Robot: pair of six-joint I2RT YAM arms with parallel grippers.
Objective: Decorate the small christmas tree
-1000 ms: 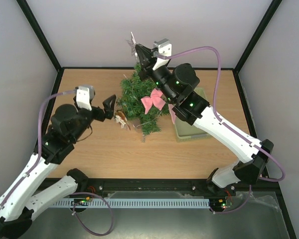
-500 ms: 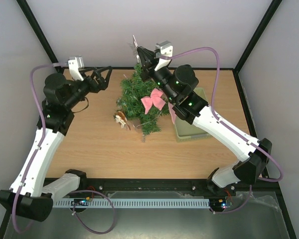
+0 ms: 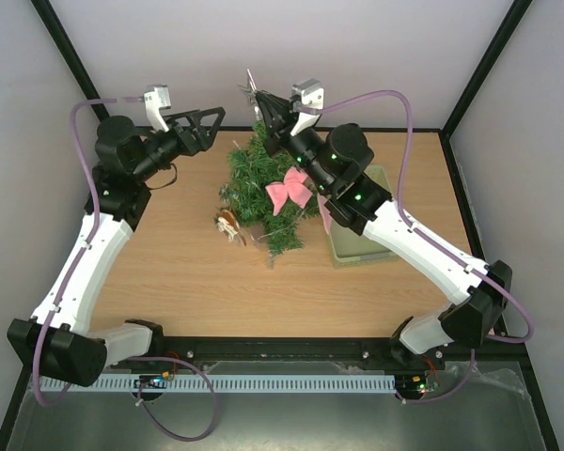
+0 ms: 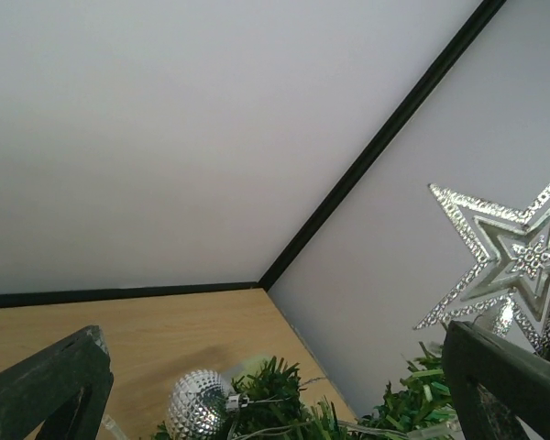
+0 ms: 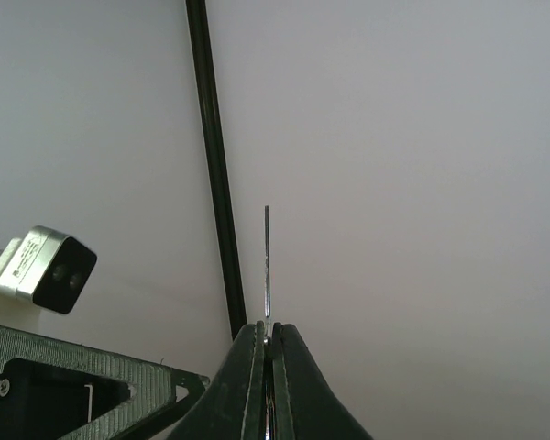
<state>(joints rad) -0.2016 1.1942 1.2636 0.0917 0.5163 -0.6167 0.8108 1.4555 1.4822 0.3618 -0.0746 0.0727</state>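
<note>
We see a light wooden desk (image 3: 188, 272) closed in by plain pale grey walls (image 3: 357, 47) at the back and on both sides. Black frame bars (image 3: 60, 42) run up the corners where the walls meet, and the light is soft and even.

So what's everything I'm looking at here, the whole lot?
small christmas tree: one, dark green, back-centre of table
bow: one, pink, on the tree
star: one, silver, above the treetop
ball: one, silver, on a branch
small ornament: one, brownish, at the tree's near-left edge
basket: one, pale green, right of the tree
table: one, light wood
left gripper: black, open, left of the tree
right gripper: black, shut on the star
</note>
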